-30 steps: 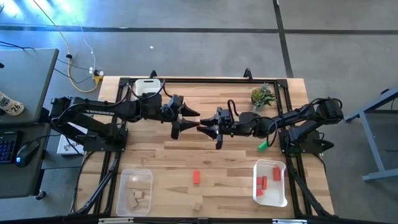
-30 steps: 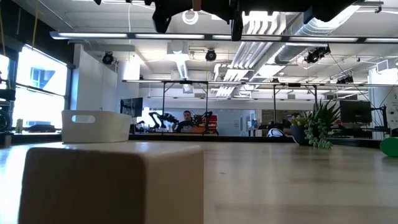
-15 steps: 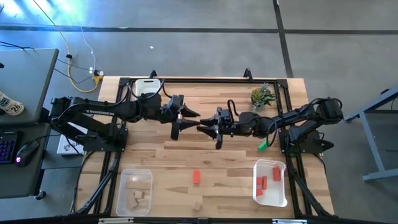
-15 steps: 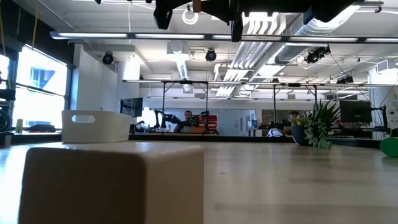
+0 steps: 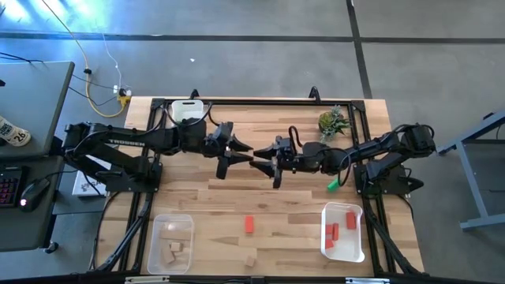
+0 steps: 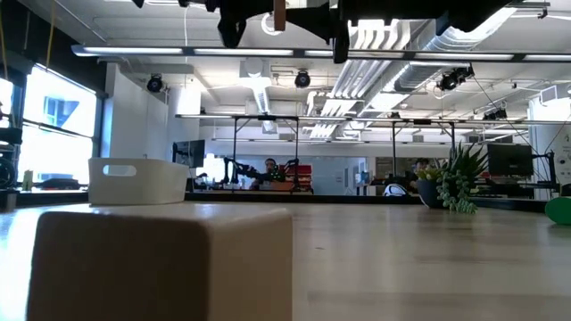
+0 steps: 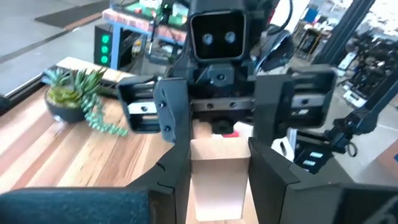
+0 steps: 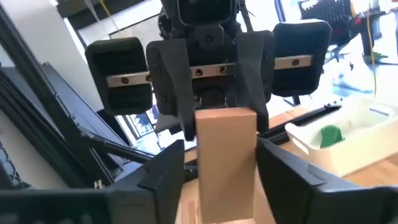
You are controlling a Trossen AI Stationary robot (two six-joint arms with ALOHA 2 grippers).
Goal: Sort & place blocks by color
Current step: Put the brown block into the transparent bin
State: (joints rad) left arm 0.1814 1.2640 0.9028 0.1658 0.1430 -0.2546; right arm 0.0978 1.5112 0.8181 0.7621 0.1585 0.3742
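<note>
Left fingers (image 7: 177,155) pinch tan block (image 7: 217,177), right gripper (image 8: 221,165) loosening | mid-air handover | I next carry it to tan tray (image 5: 158,225).

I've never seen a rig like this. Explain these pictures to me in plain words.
This is a robot with two dark arms, each ending in a two-finger gripper, working over a wooden table. One picture looks straight down from above, one looks level across the tabletop, and two come from cameras on the arms' wrists.

The arms meet in mid-air above the table. The left gripper clamps a tan block. The right gripper sits around the same block, with its fingers apparently apart from it.

On the table are a clear tray holding tan blocks, another tray holding red blocks, a loose red block, a loose tan one, a green block, a potted plant and a white bin.
</note>
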